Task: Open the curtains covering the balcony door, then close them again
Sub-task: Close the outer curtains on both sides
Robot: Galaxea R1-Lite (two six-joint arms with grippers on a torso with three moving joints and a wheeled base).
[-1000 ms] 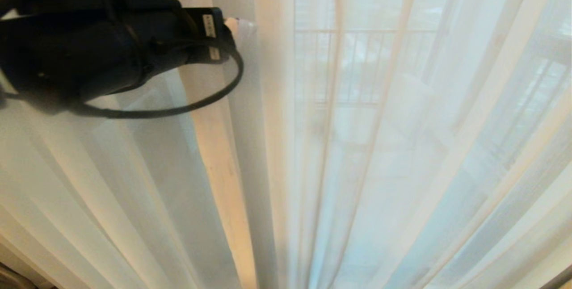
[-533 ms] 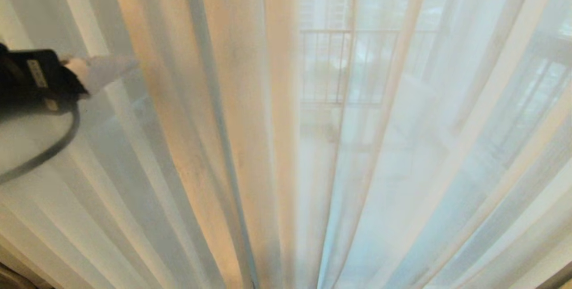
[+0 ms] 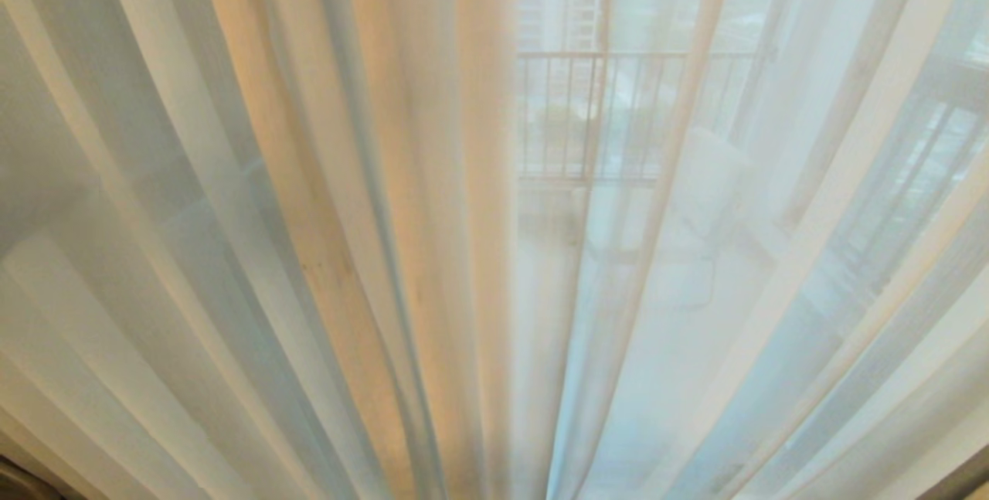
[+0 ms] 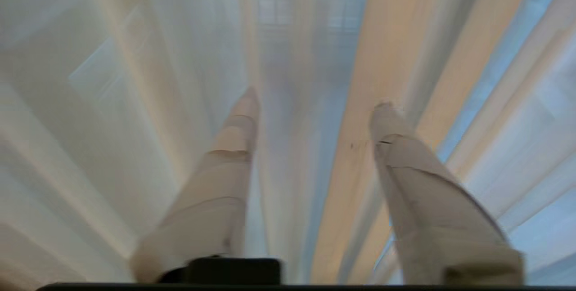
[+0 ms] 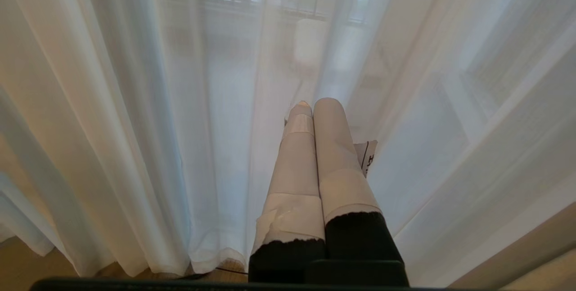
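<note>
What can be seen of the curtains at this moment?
The curtains fill the head view: thin, see-through white sheers hanging in long vertical pleats, drawn across with no open gap. A denser cream-beige band of bunched folds runs down the middle. A railing and buildings show through them. The left gripper points at the folds with fingers apart, holding nothing; the right gripper, shut, hangs before the sheers.

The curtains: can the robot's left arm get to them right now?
Probably yes. The left gripper has its fingers spread and points straight at the curtains, with nothing in between.
</note>
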